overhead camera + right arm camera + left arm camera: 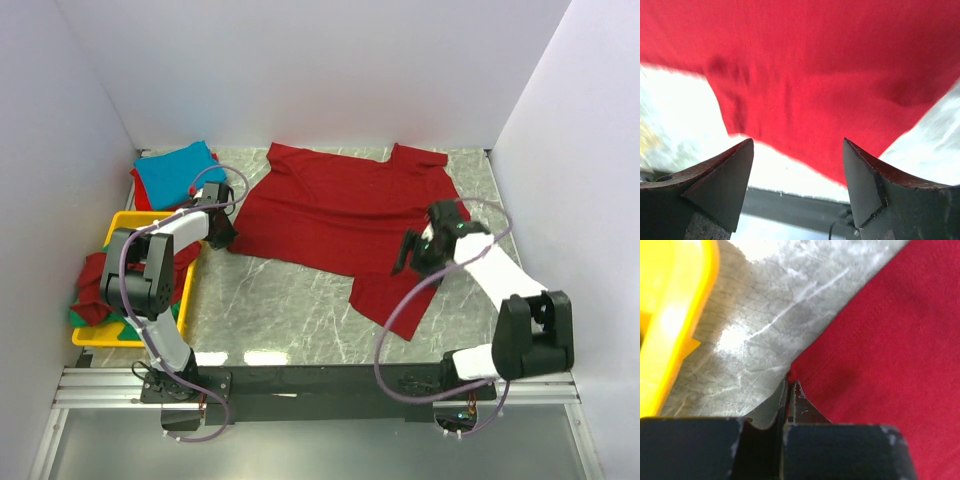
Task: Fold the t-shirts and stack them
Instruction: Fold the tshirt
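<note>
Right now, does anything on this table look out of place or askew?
Yes. A crumpled dark red shirt spills over the left rim of the yellow tray, with green fabric poking out beneath. The spread red t-shirt lies skewed, not square to the table.

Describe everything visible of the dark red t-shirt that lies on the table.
The dark red t-shirt is plain, soft-looking cloth with short sleeves. It lies spread open and nearly flat on the grey marbled table, with its stitched hem on the left. One sleeve points to the near edge and the other toward the far wall. The left gripper is shut on a hem corner. The right gripper is open over the shirt's right part.
</note>
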Motion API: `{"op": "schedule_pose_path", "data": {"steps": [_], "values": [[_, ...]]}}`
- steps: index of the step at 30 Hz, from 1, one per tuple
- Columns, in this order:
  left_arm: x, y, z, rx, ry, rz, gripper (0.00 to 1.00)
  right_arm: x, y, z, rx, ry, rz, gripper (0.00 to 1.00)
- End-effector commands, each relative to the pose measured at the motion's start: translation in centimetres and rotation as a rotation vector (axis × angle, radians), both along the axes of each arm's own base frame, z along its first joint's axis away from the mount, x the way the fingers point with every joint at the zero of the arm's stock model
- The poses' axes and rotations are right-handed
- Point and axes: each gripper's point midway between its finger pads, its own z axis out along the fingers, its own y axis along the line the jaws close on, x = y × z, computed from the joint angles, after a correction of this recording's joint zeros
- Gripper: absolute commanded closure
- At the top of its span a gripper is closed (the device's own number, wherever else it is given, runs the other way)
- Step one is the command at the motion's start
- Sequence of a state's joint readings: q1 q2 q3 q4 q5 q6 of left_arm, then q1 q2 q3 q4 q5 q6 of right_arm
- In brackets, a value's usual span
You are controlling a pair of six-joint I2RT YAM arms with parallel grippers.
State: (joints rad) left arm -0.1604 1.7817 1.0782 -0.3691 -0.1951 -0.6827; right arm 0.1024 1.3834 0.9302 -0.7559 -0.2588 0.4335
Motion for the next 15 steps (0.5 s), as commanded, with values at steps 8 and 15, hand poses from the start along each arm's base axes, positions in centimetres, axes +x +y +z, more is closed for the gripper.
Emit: {"op": "schedule_pose_path", "data": {"steps": [8, 15], "values": [[-0.1, -0.7, 2.1, -0.016, -0.025, -0.127, 0.99, -8.6, 0.8, -2.0, -0.063, 0.094, -0.098, 0.26], [0.5, -1.2, 2.4, -0.033, -0.043, -0.176, 0.99, -13.1, 1.5, -5.0, -0.034, 0.157, -0.177, 0.30]]}}
